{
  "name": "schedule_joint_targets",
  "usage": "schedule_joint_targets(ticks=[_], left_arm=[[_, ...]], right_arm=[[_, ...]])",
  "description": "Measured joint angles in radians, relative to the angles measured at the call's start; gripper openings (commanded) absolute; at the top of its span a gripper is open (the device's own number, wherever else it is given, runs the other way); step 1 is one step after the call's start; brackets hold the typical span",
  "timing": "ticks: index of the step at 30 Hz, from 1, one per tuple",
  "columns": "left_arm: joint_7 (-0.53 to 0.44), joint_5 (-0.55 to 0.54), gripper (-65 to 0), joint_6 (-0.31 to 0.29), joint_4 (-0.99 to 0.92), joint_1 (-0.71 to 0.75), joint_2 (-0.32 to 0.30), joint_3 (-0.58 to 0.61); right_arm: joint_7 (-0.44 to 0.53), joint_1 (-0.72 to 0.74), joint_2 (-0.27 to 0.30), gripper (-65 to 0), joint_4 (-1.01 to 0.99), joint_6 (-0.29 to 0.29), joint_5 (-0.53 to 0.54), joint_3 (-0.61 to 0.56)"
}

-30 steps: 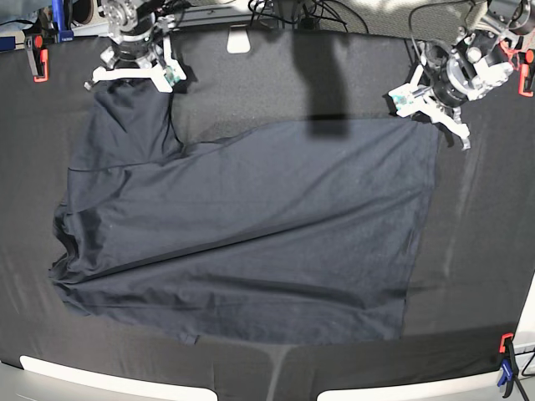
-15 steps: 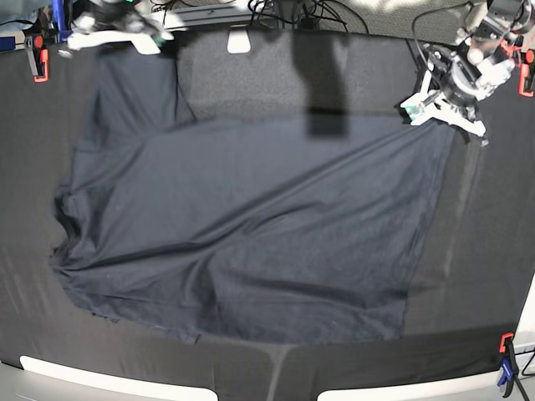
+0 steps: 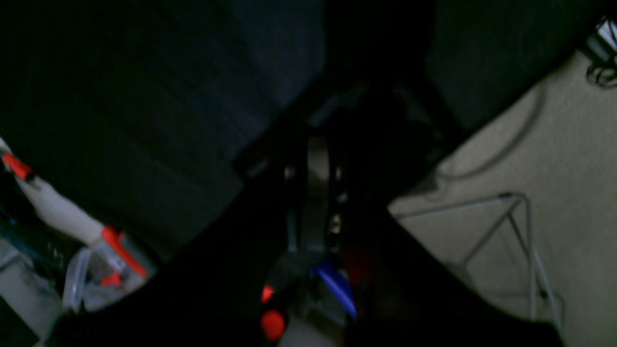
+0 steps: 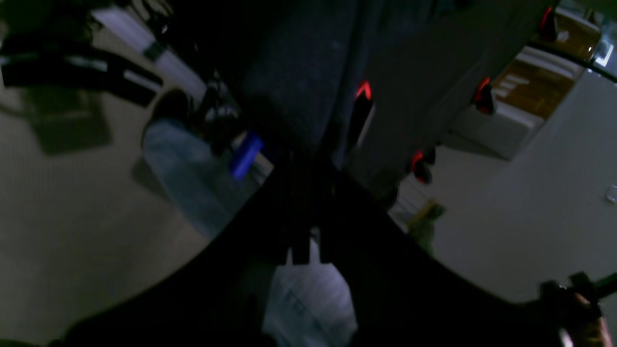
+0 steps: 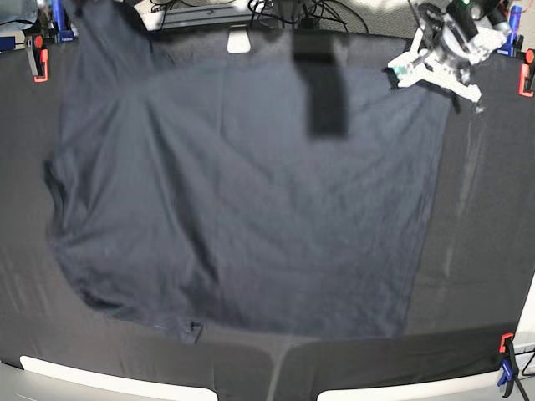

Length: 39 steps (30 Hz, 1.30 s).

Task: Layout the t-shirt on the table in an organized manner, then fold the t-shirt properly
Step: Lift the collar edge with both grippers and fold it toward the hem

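The dark navy t-shirt (image 5: 251, 192) lies spread wide over the black table (image 5: 485, 251). Its far edge is pulled up toward the back. My left gripper (image 5: 430, 67), with white fingers, is at the shirt's far right corner and shut on the fabric. In the left wrist view this gripper (image 3: 313, 159) is dark and blurred against the cloth. My right gripper is out of the base view past the top left, where the shirt rises to the frame edge. In the right wrist view, the right gripper (image 4: 308, 193) is shut on the t-shirt (image 4: 299, 72), which stretches away from it.
Red clamps sit at the back left (image 5: 38, 54) and back right (image 5: 527, 75) corners, and a red and blue clamp (image 5: 506, 359) at the front right. A white block (image 5: 238, 40) and cables (image 5: 292, 12) lie along the back edge. A dark shadow strip (image 5: 326, 92) crosses the shirt.
Both grippers moved up and back, pulling the shirt's far edge with them. The right gripper left the base view at top left. The shirt spread wider and flatter.
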Motion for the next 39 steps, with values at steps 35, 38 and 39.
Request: schedule_joint_targets(ticks=[35, 38, 39], left_arm=[[-0.328, -0.024, -65.0, 0.157, 0.078, -0.205, -0.002, 0.000], [-0.361, -0.083, -65.0, 0.156, 0.077, -0.244, -0.002, 0.000], [-0.369, -0.083, -65.0, 0.156, 0.077, -0.256, -0.001, 0.000]], right_arm=[[0.160, 0.661, -0.031, -65.0, 0.019, -0.020, 0.410, 0.037], [0.188, 0.727, -0.050, -65.0, 0.019, 0.011, 0.483, 0.100], [0.198, 0.745, -0.052, -65.0, 0.019, 0.024, 0.509, 0.122]])
